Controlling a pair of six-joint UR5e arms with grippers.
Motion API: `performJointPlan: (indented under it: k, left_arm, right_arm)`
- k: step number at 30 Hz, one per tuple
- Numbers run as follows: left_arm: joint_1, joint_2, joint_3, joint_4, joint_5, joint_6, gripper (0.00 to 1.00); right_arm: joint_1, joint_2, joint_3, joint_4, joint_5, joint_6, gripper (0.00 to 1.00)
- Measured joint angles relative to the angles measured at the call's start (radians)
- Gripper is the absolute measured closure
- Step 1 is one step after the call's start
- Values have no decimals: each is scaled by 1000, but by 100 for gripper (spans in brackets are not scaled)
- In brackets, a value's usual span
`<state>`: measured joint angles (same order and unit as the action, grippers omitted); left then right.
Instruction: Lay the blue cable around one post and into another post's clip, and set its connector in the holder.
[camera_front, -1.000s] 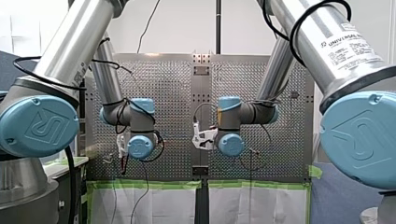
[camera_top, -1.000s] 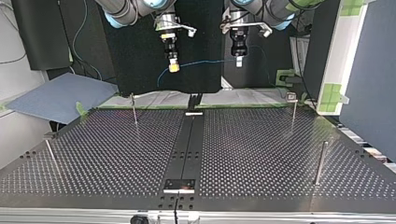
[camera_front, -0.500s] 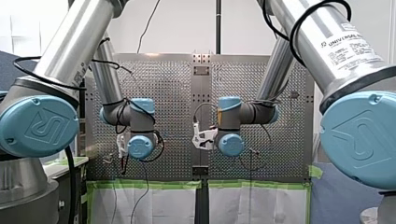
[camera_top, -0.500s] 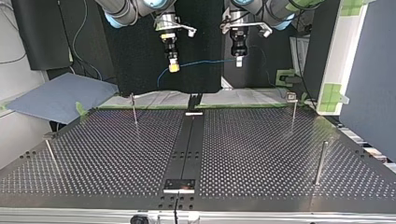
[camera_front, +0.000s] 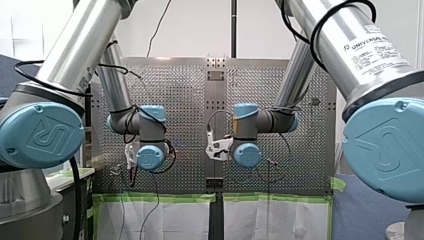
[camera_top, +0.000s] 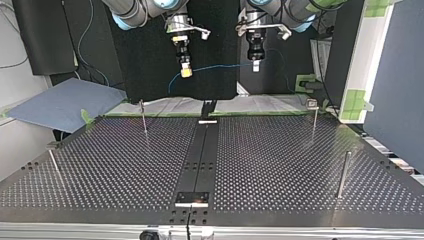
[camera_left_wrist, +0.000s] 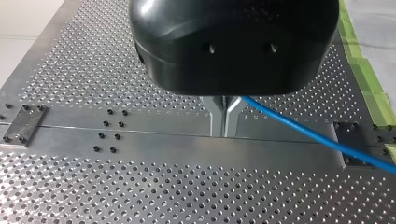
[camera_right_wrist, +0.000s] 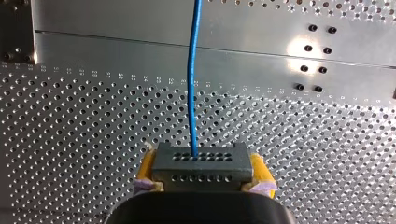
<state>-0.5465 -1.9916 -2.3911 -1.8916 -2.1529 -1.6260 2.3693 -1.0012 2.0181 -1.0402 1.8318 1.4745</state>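
Blue cable (camera_top: 222, 65), a thin, smooth, round cord of bright colour, hangs in the air between my two pincers, high above the far edge of the surface (camera_top: 280, 165) in the top view. It is touching none of the posts (camera_top: 343, 172). You can see it run almost level from one pincer to the other, and a shorter bit curves down beside my right pincer (camera_right_wrist: 201, 169). At its end sits the connector (camera_right_wrist: 201, 164), a dark grey rectangular block with a matt face and two rows of small round holes. The cable leaves it from the upper row and runs straight ahead. My right pincer is clamped on this block, its yellow pads (camera_right_wrist: 145, 170) pressed against the two short sides. My left pincer (camera_left_wrist: 225, 112) has a glossy black rounded housing and slim metal fingers, which seem to be pinched together on the cable, though the housing hides most of the grip. From there the cable slants away over the surface. Below, you have shiny metal pierced with a regular grid of small holes, crossed by a smooth central strip (camera_left_wrist: 154, 140) with black screw holes. The posts are thin upright metal rods.
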Motion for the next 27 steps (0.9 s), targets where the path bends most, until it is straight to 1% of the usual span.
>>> performJointPlan:
  k: [1, 27]
  left_arm:
    - [0, 0, 0, 0, 0, 0, 96]
    - [0, 0, 0, 0, 0, 0, 96]
  right_arm:
    - [0, 0, 0, 0, 0, 0, 100]
    - [0, 0, 0, 0, 0, 0, 100]
